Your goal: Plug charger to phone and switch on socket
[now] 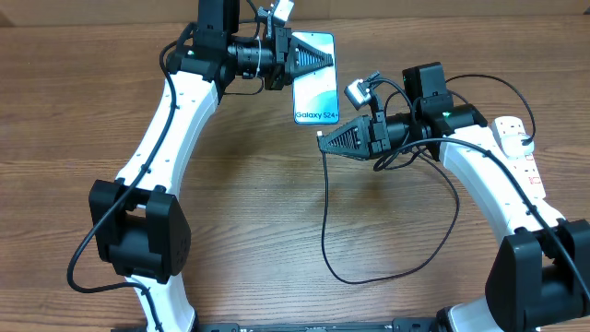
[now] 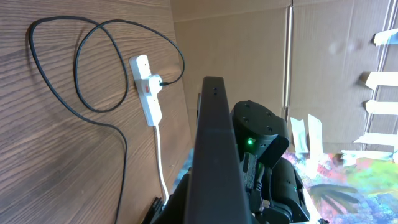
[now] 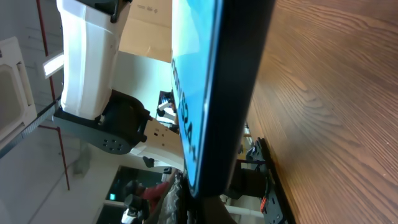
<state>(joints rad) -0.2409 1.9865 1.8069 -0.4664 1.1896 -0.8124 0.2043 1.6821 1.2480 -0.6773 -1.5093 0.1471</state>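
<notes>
Overhead: the phone (image 1: 315, 92) is seen at the far middle of the table (image 1: 258, 203), screen up, with its lettered end nearer. It is clamped by the left gripper (image 1: 313, 59), whose fingers are closed across its far part. The right gripper (image 1: 330, 138) is closed narrowly on the tip of the charger (image 1: 324, 212), just near and right of the phone's near end and apart from it. The rest of the cable is looped toward the near edge and back to the right. The socket (image 1: 516, 134) lies far right, partly hidden by the right arm.

Left wrist: the phone (image 2: 214, 149) is seen edge-on, running straight out of the grip. Beyond it the socket (image 2: 148, 93) is shown with a white plug in it and the charger (image 2: 76, 65) looped beside it.

Right wrist: the phone (image 3: 199, 74) fills the view edge-on above the table (image 3: 336, 93). Neither the connector nor the fingers can be made out here.

The step in hand is judged to be insertion. The tip should be lined up square with the port, presumably in the near short edge, and pushed along the phone's long axis only. The phone should be braced firmly by the left gripper against that push. Slack in the cable should be watched so the tip is not twisted. The socket's switch is to be pressed afterwards.
</notes>
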